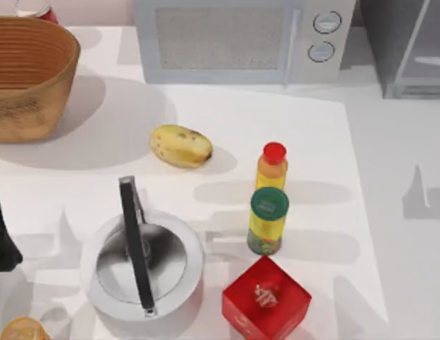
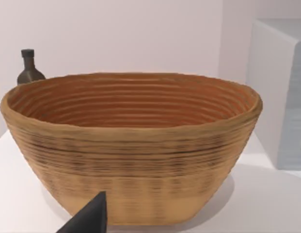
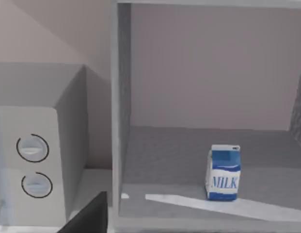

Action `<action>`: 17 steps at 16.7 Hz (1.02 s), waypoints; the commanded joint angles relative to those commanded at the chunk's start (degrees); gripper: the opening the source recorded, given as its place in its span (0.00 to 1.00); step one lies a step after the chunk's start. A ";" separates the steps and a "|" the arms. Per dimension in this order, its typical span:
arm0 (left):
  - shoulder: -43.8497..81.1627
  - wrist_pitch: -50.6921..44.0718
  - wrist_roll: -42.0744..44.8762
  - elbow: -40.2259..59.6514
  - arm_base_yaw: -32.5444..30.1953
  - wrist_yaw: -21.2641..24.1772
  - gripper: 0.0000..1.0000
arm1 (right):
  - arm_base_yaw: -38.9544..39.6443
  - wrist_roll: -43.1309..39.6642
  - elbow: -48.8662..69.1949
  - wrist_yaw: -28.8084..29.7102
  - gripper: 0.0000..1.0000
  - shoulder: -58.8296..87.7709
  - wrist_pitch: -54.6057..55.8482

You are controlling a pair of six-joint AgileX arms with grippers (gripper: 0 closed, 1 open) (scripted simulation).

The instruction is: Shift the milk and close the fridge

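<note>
Blue-panelled milk (image 3: 223,173) stands upright inside the open fridge (image 3: 189,97) (end effector states: cannot tell).

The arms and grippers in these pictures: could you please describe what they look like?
Little shows. The left arm is a black, tapering shape at the top view's left edge. Each wrist view shows one dark grey, matte, pointed finger tip: left gripper, right gripper. No cables or markings are visible.

The white table (image 1: 361,212) bears a basket (image 1: 28,78), bunch of bananas, kettle (image 1: 143,263) and red cube (image 1: 266,299).
</note>
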 joint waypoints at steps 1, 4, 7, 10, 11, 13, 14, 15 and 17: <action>0.00 0.00 0.00 0.00 0.00 0.00 1.00 | 0.41 0.12 -3.48 0.47 1.00 -4.81 -1.07; 0.00 0.00 0.00 0.00 0.00 0.00 1.00 | 1.74 0.55 -11.63 1.75 1.00 -16.71 -4.22; 0.00 0.00 0.00 0.00 0.00 0.00 1.00 | 3.07 1.01 -16.53 2.88 1.00 -24.60 -7.22; 0.00 0.00 0.00 0.00 0.00 0.00 1.00 | 3.68 1.26 -18.41 3.36 1.00 -27.61 -8.56; 0.00 0.00 0.00 0.00 0.00 0.00 1.00 | 3.68 1.26 -18.41 3.36 1.00 -27.61 -8.56; 0.00 0.00 0.00 0.00 0.00 0.00 1.00 | 3.68 1.26 -18.41 3.36 1.00 -27.61 -8.56; 0.00 0.00 0.00 0.00 0.00 0.00 1.00 | 3.68 1.26 -18.41 3.36 1.00 -27.61 -8.56; 0.00 0.00 0.00 0.00 0.00 0.00 1.00 | 3.51 1.23 -18.26 3.30 1.00 -27.41 -8.48; 0.00 0.00 0.00 0.00 0.00 0.00 1.00 | 3.45 1.30 -17.80 3.37 1.00 -27.94 -9.09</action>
